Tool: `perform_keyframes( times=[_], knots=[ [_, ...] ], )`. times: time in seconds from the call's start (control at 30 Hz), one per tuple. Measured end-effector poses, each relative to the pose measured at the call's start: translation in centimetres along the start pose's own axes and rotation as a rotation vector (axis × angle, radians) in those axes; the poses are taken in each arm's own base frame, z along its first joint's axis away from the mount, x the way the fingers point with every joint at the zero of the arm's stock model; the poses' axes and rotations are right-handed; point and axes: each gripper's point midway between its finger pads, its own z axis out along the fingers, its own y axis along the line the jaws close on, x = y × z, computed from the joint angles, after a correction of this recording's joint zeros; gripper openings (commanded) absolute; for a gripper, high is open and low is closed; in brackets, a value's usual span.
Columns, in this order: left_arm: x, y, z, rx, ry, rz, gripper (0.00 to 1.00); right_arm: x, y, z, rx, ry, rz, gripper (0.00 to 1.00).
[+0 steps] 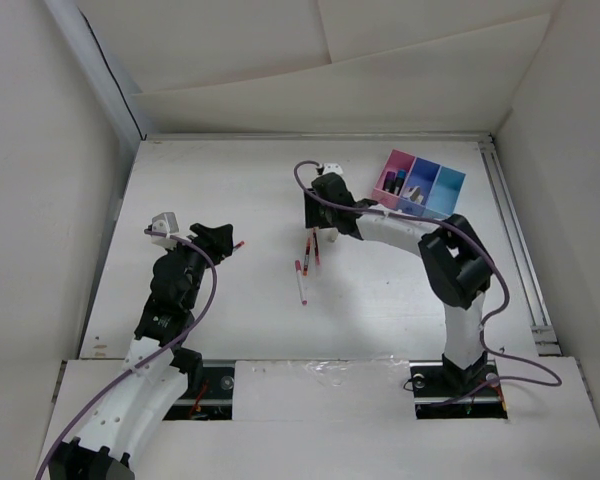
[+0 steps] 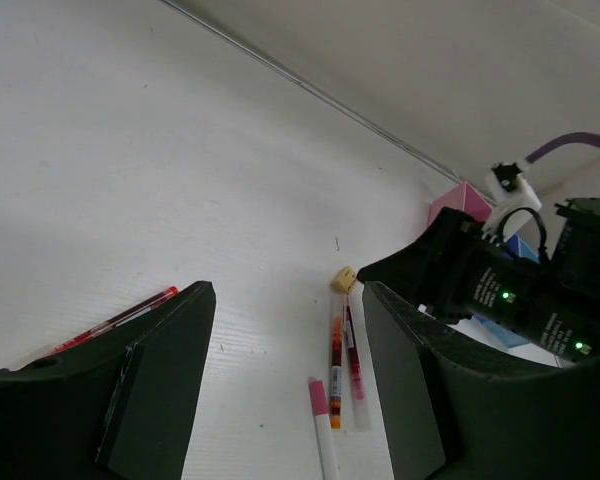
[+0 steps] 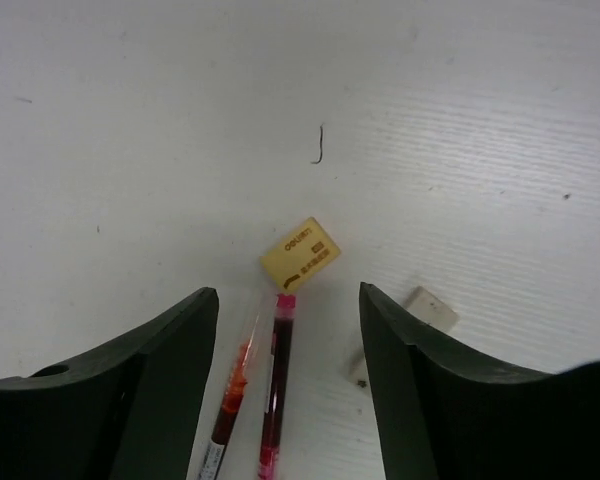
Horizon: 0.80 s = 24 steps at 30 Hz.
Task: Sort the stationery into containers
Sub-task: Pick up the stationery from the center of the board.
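1. Three-compartment tray [image 1: 447,190]: glossy plastic with square pink, dark-blue and cyan bins. The pink and dark-blue bins hold items and the cyan looks empty, so sorting is judged partly done.
2. Right gripper [image 3: 285,300]: matte black jaws spread, empty, left of the tray.
3. Left gripper [image 2: 288,290]: spread, empty, farther left of the tray.
4. Pens [image 3: 278,385]: slim red-filled barrels, loose left of the tray, unsorted.
5. Eraser [image 3: 300,252]: beige printed block at the pen tips, unsorted.
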Motion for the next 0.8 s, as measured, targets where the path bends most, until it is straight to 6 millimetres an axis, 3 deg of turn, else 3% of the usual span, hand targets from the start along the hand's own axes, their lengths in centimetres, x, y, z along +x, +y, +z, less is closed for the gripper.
perform_keyframes(
  times=[0.17,0.4,0.57,0.67,0.8],
  knots=[
    [0.0,0.0,0.0,0.000,0.000,0.000,0.58,2.8,0.8,1.7,-0.008,0.071,0.006,0.68],
    [0.0,0.0,0.0,0.000,0.000,0.000,0.58,3.9,1.0,3.3,0.002,0.102,0.046,0.69],
    [0.0,0.0,0.0,0.000,0.000,0.000,0.58,3.3,1.4,3.8,-0.007,0.095,0.067,0.59],
    [0.0,0.0,0.0,0.000,0.000,0.000,0.58,3.3,1.5,4.3,-0.006,0.096,0.071,0.47],
    [0.0,0.0,0.0,0.000,0.000,0.000,0.58,3.0,1.8,4.9,-0.002,0.086,0.074,0.47]
  ],
)
